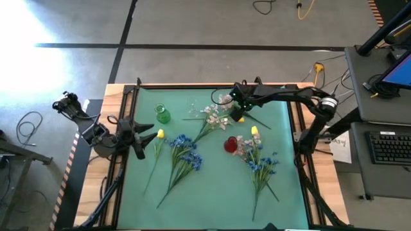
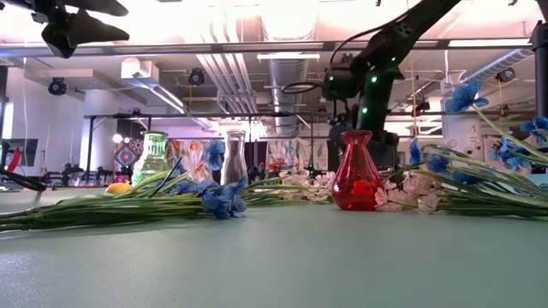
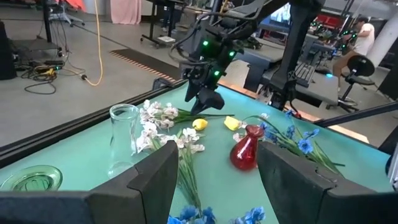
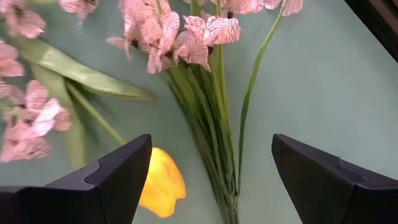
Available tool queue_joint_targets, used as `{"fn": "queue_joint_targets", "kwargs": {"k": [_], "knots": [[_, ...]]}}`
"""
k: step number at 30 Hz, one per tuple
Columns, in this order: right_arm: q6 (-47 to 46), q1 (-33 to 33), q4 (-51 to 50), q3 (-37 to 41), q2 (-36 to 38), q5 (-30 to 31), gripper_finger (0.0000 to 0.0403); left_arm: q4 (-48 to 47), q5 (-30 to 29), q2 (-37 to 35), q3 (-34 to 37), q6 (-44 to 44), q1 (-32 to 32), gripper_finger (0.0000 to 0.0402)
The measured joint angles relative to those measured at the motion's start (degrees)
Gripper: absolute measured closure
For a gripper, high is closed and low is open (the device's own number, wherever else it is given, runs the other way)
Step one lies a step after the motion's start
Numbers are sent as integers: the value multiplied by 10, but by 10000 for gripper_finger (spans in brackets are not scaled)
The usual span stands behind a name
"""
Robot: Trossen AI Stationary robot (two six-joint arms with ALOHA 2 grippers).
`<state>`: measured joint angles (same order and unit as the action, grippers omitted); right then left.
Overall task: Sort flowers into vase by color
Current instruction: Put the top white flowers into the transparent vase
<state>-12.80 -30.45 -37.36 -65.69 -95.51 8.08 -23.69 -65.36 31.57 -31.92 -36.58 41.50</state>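
Right wrist view shows the right gripper (image 4: 208, 180), jaws released, over a yellow bud (image 4: 163, 182); crowding pink-white sprays (image 4: 186, 37) could snag

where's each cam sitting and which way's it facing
high: overhead, straight down; both arms, right tool over flowers.
low: table height, level across; red vase, an arm behind.
left wrist: past left tool, open, toward the right arm.
right wrist: down past open right tool at yellow bud.
shared: red vase.
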Motion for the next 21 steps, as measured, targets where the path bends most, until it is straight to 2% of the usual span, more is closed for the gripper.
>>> {"fn": "queue_joint_targets", "kwargs": {"k": [6, 12, 17, 21], "knots": [[10, -18, 9, -8, -25, -10, 78, 3, -3, 2, 1, 0, 0, 196], [22, -21, 14, -7, -50, -12, 79, 6, -39, 2, 1, 0, 0, 196], [26, -21, 25, -7, -67, -27, 80, 6, -46, 2, 0, 0, 0, 196], [33, -21, 30, -7, -77, -28, 103, 12, -49, 2, -1, 11, 0, 196]]}}
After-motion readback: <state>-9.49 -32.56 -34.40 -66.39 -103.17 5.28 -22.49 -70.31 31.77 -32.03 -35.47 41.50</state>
